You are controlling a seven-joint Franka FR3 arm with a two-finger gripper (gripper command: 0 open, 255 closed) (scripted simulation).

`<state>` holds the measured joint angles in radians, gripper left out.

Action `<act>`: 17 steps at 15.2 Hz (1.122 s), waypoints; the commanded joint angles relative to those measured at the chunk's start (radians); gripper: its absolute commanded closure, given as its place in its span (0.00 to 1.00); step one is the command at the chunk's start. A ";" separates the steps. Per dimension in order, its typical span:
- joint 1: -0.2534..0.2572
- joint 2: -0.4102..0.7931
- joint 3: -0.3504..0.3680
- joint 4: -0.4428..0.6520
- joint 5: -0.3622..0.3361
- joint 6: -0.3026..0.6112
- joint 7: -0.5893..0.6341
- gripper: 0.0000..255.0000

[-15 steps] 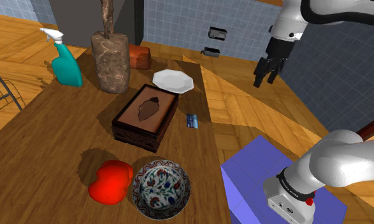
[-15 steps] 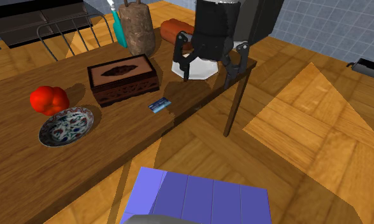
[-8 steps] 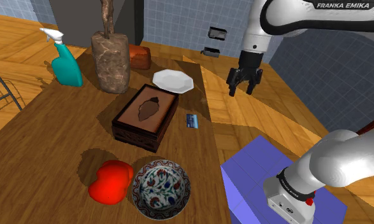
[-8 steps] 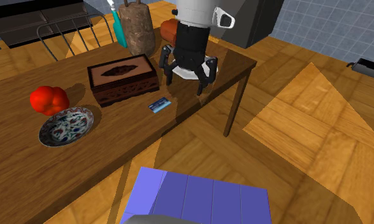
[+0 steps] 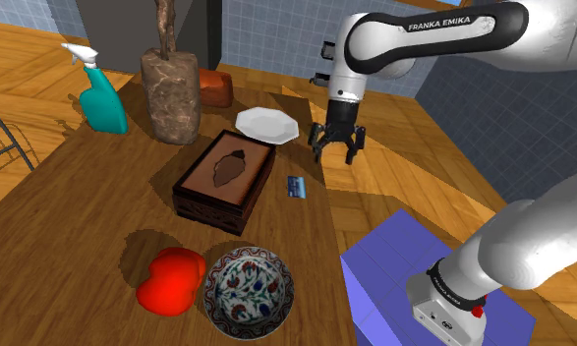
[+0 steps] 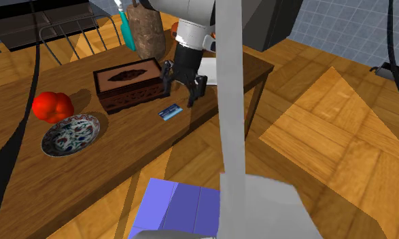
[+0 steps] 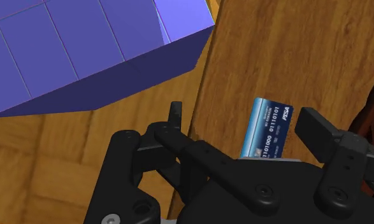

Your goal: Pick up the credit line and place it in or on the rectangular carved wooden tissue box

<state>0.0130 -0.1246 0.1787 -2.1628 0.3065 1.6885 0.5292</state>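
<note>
We are looking at a blue credit card (image 5: 297, 186) that is lying flat on the wooden table (image 5: 70, 206), close to the table's edge. It is sitting just beside the long side of the dark carved tissue box (image 5: 224, 180) and is not touching it. Its long axis is running roughly along that long side of the box. In the shoulder view one short end is pointing toward the white plate (image 5: 266, 125) and the other toward the patterned bowl (image 5: 249, 290).

The black gripper (image 5: 337, 155) is hanging above the table with its fingers pointing down, on the shoulder view's right of the card and clear of it. Its fingers are standing well apart and are gripping nothing.

In the wrist view we are seeing the card lengthwise, with its long axis running away from the hand and tilting slightly. The printed digits are running along its length. The card is showing between the two fingers, nearer the one on the tissue-box side, and neither finger is touching it. The violet-blue stand (image 7: 83, 51) is showing beyond the table's edge.

In the second exterior view the gripper is hovering just above the card, between it and the plate.
</note>
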 commanded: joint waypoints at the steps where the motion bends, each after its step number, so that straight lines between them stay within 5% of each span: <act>1: 0.004 0.084 0.009 0.043 0.027 0.021 0.050 0.00; 7: 0.024 0.302 0.025 0.153 0.102 0.079 0.170 0.00; 17: 0.044 0.308 0.040 0.067 0.123 0.176 0.160 0.00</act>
<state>0.0563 0.1826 0.2186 -2.0934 0.4287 1.8611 0.6890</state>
